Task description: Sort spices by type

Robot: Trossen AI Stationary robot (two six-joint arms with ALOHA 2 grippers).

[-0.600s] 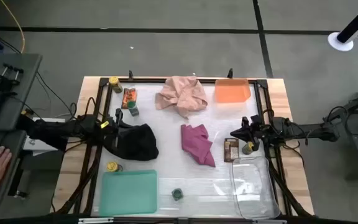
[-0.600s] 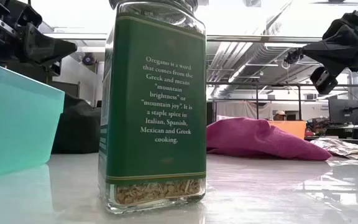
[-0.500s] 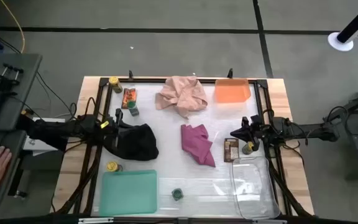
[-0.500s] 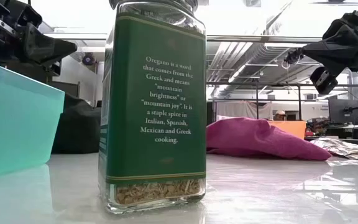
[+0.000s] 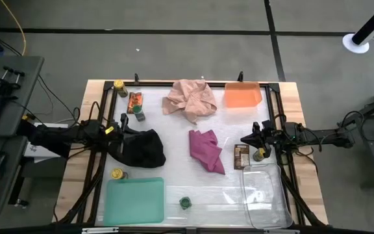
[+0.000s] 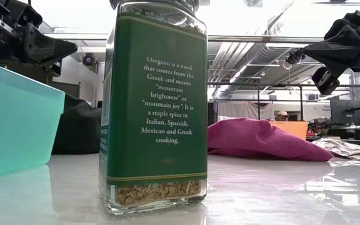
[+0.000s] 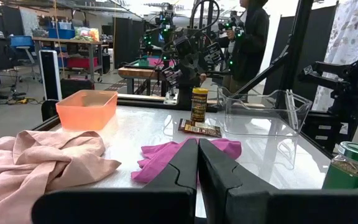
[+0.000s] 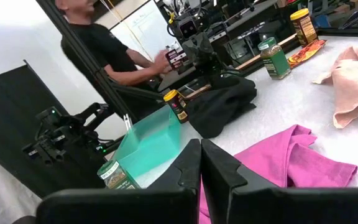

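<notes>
Both arms wait at the table's (image 5: 193, 195) side edges, clear of the goods. The left pincer (image 5: 123, 134) hangs over the black cloth (image 5: 143, 148), its fingers pressed together on nothing, as the left wrist view shows. The right pincer (image 5: 246, 138) is likewise clenched and empty.

Deciding relation: the right pincer stands just beside a yellow-lidded jar (image 5: 260, 155) and a brown packet (image 5: 241, 156), both a short way toward the table's near edge from it; the packet's long axis runs far-to-near along the table. The right arm is plainly the nearer one.

Count:
- Yellow-lidded jars: three — the one above, one at the far left corner (image 5: 119, 85), one near the teal tray (image 5: 116, 173).
- Green-lidded jars: two — near the orange packet (image 5: 137, 115), and at the near edge (image 5: 185, 203).
- Packets: two — brown, and orange (image 5: 134, 101).

No sorting is evident yet.
</notes>
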